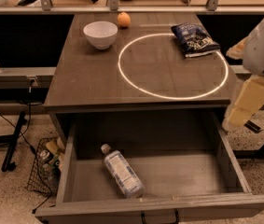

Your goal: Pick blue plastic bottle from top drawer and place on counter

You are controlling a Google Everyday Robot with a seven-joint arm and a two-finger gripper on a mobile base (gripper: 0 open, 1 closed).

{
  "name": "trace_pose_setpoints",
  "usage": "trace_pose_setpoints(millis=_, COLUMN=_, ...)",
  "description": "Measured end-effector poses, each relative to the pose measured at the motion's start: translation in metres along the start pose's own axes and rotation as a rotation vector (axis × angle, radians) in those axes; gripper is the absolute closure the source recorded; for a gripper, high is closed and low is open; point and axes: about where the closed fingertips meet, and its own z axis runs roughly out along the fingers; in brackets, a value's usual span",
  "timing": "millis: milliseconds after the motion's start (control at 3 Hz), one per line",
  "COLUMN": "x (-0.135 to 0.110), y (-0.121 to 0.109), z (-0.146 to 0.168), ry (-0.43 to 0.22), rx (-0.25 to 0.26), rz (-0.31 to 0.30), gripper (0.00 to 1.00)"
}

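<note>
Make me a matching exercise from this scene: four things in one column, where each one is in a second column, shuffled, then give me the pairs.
Things:
1. clear plastic water bottle with a white cap
2. round white bowl
3. dark blue crinkled snack bag
4. pale claw

Places:
A. across the far right arc of the glowing white circle
B. off the right front corner of the dark wooden counter
C. lying on its side in the open grey drawer
D. far left of the counter, outside the circle

Pairs: 1-C, 2-D, 3-A, 4-B.

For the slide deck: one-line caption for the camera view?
Open top drawer holds blue plastic bottle lying flat; pincer hangs right of counter.
</note>
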Motion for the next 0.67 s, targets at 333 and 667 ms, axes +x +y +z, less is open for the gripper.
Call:
trace_pose_setpoints(millis=333, x=0.006, y=0.013, z=0.05, ry=-0.004, rx=-0.056, rz=0.066, gripper=0.0)
trace_pose_setpoints(millis=667, x=0.009, y=0.029, z=0.09, ry=0.015, rx=-0.075, rz=0.127, gripper=0.0)
